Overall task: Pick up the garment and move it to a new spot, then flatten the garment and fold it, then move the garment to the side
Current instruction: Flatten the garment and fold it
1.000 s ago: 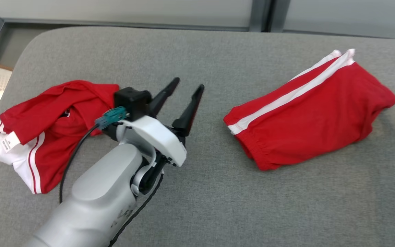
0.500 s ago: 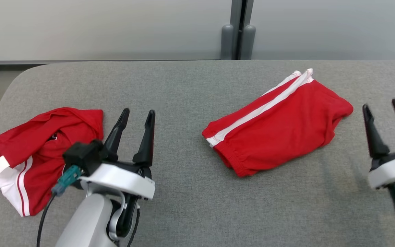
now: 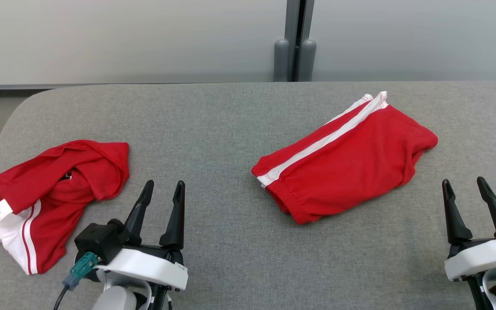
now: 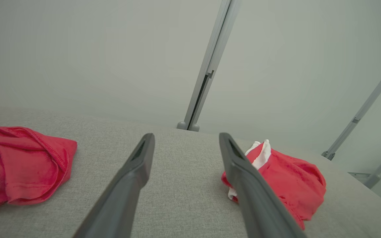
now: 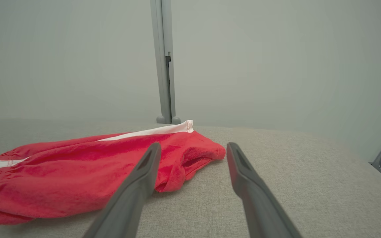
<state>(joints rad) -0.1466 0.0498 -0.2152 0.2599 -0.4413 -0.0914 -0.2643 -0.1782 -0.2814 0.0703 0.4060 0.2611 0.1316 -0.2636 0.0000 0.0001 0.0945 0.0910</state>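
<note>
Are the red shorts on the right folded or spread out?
Folded: the red shorts lie doubled in a compact stack, layered edges showing.

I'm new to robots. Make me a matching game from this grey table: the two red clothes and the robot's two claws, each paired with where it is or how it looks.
Things
1. shorts
2. crumpled garment
3. left gripper
4. right gripper

Places or states
A. open, at the lower right of the head view
B. bunched up, red and white, at the left end of the table
C. open, beside the crumpled garment, not touching it
D. folded, white stripe along one side

Pairs: 1-D, 2-B, 3-C, 4-A
</note>
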